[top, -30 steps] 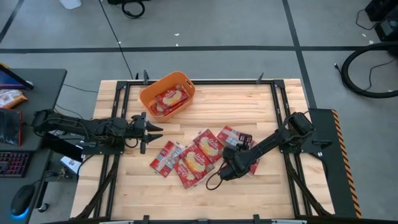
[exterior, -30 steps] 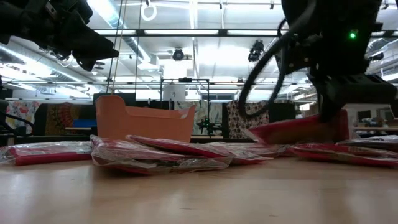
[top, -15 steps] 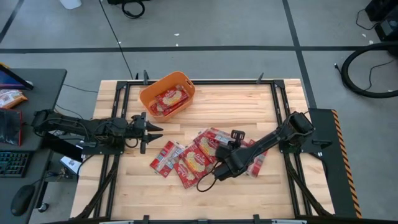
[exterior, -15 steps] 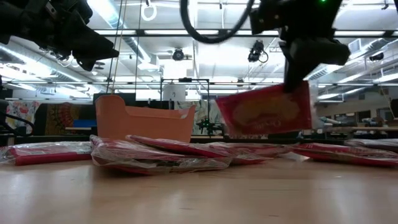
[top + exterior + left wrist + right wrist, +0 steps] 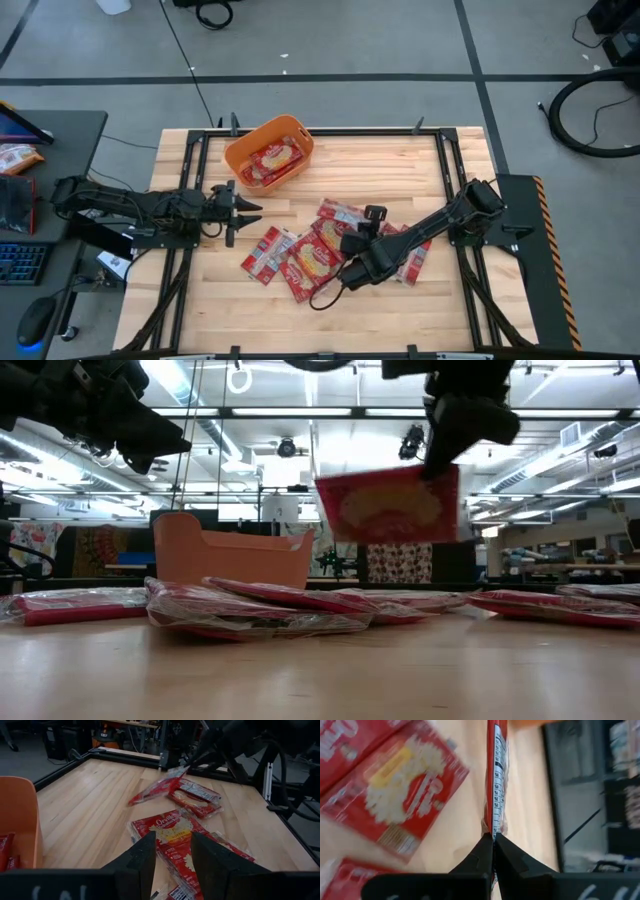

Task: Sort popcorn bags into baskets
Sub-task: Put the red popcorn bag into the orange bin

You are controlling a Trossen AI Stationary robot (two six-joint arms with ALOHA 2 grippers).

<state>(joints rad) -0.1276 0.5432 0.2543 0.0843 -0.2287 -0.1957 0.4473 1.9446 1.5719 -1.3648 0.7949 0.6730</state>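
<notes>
Gripping one popcorn bag (image 5: 390, 505), the right tool (image 5: 352, 228) holds it clear above the worktop (image 5: 400, 165).
Left tool (image 5: 240, 209) waits open near the orange basket (image 5: 240, 148).

Red popcorn bags (image 5: 300, 262) strewn; orange basket (image 5: 268, 152) holds some.

From my station I see a pale wooden plank table (image 5: 340, 165) framed in black metal rails, standing on a grey concrete floor (image 5: 380, 40) crossed by dark tape lines. A dark desk (image 5: 60, 130) sits beside it. Across the room, long white ceiling strip lights (image 5: 330, 412) glow above cluttered shelving.
</notes>
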